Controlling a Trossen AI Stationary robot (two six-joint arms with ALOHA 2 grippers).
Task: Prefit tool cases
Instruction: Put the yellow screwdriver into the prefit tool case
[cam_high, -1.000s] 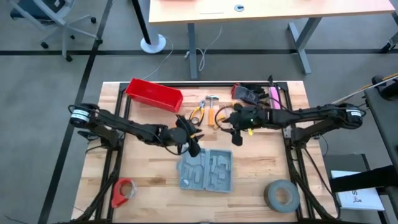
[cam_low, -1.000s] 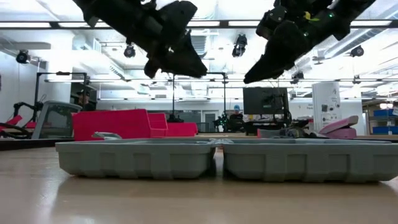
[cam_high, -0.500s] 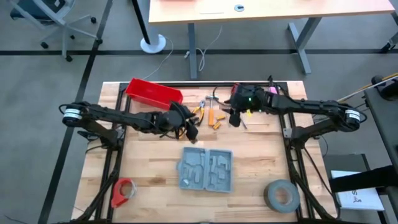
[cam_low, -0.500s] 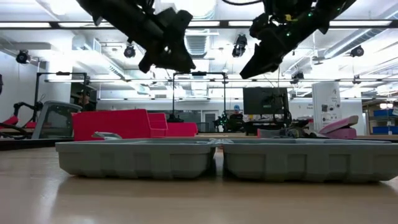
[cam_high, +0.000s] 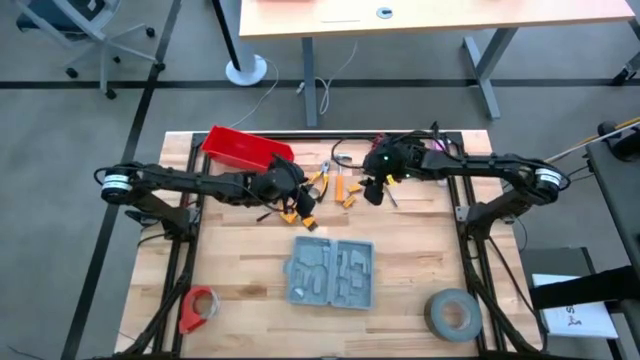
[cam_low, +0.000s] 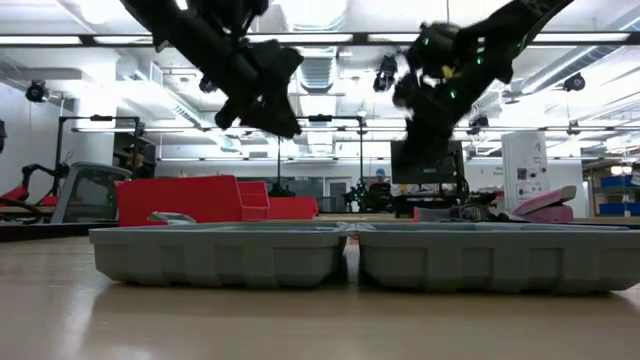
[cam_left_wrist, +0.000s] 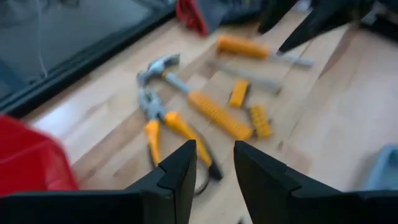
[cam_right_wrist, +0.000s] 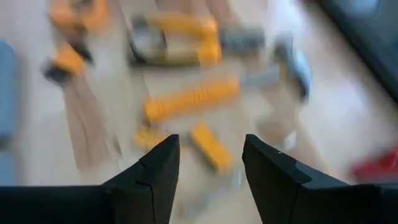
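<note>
Looking down from the high view, the tool case (cam_high: 332, 272) lies open and flat at the table's near middle, well apart from both arms, which reach over the yellow-handled tools (cam_high: 335, 184) at the far side. The left wrist view shows the left gripper (cam_left_wrist: 214, 163) part open above the pliers (cam_left_wrist: 168, 134) and hammer (cam_left_wrist: 200, 102). The right wrist view shows the right gripper (cam_right_wrist: 210, 152) likewise part open over the same cluster; with both closing on one crowded pile, collision or a scattered tool looks the likely fault.

- You'll find no legible text, label, brand or number anywhere here.
- The white sheet (cam_high: 578, 318) beside the bench carries print too small to read.
</note>
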